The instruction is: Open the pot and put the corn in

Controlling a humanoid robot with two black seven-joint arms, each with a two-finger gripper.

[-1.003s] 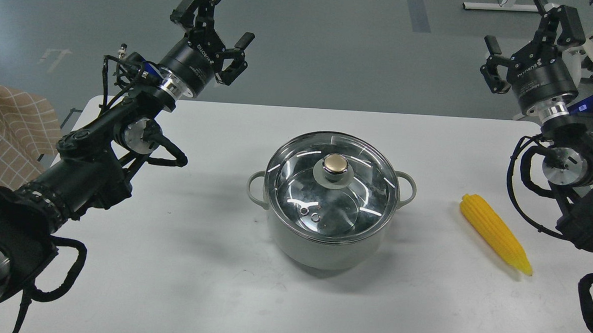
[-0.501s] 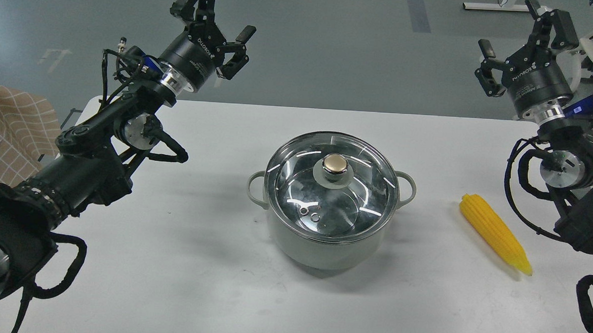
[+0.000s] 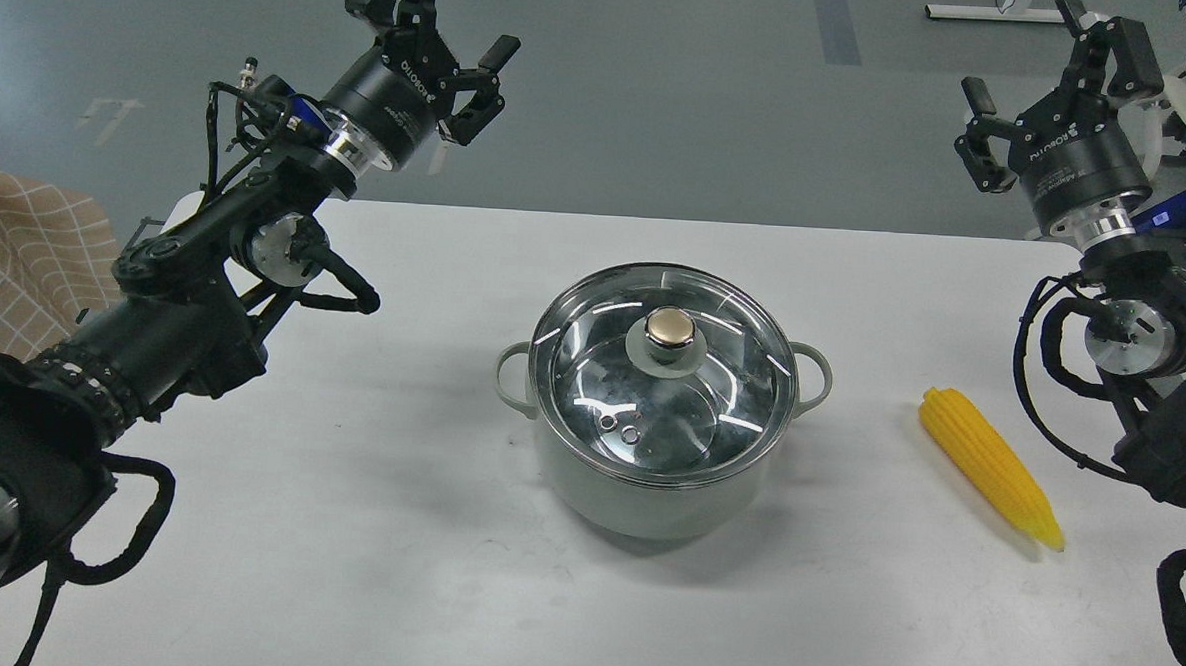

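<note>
Quick count: one pot (image 3: 646,495) mid-bench (image 3: 343,562) with one glass lid (image 3: 591,383) on it, one gold knob (image 3: 669,326), two loop handles, one corn (image 3: 990,464) to the pot's right, plus two arms with one end effector each.

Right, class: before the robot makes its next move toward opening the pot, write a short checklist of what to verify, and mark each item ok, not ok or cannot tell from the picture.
1. Lid seated on the pot, knob uncovered: ok.
2. Left gripper open and holding nothing: ok.
3. Right gripper open and holding nothing: ok.
4. Corn lying on the table, right of the pot and apart from it: ok.
5. A gripper lined up over the knob: not ok, both are raised beyond the far table edge.
6. Pot empty inside: cannot tell, glare on the glass.
</note>
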